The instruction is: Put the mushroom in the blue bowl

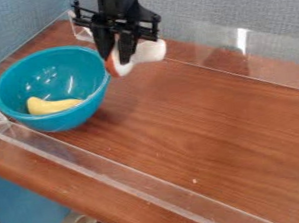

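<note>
One gripper [119, 60] is holding the mushroom [149, 52] in the upper middle of the frame, its jaws standing only slightly apart and closing on the toy, with the pale stem showing to the right of the dark fingers and a bit of reddish cap peeping out to their left. The blue bowl [53, 66] is sitting in the upper left of the frame, and the mushroom is appearing just by its right-hand rim, whether over it or beside it being hard to tell from this one view.

That rim is looking like the main risk. If the jaws are opening here, the stem, which is reaching away from the bowl, is likely to be tipping the toy outward, and it could be landing on the brown tabletop [206, 118] instead. If the arm is travelling left while hanging too low, the cap or a fingertip could be catching the rim, pushing the bowl along or twisting the toy loose. The grip itself is seeming lopsided, with much of the stem sticking out, so a knock could be turning it. Further in, the yellow curved piece [55, 105] is lying inside the bowl, toward the left of the frame, and a mushroom dropping onto it from high up could be bouncing or rolling back toward the edge
</note>
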You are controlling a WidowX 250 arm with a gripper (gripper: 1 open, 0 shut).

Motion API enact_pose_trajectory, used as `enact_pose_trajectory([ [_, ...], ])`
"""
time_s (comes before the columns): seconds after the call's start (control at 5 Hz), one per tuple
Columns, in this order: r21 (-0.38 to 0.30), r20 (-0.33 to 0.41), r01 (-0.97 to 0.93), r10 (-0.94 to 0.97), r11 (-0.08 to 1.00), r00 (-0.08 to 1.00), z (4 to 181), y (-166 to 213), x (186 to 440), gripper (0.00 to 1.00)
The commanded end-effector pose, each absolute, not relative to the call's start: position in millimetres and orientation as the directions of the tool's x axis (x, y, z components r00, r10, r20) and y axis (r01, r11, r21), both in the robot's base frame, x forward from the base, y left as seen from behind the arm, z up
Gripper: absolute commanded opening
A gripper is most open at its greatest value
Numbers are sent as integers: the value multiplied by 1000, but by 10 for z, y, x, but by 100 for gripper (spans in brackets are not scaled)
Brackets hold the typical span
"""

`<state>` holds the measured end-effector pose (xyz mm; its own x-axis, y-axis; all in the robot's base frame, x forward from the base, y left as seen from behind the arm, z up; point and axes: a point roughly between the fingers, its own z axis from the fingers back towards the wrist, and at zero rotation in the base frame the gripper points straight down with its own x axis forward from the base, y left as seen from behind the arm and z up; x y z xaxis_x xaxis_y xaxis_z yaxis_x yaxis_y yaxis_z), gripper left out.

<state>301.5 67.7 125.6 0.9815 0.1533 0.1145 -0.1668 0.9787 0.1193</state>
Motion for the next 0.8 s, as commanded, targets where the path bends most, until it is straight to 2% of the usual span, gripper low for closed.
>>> enact_pose_trajectory([
  [0.0, 126, 169, -203, 180, 971, 969, 1404, 845, 3078, 0],
  [0.6, 136, 169, -270, 246, 953, 954, 1333, 1331, 3058, 0],
])
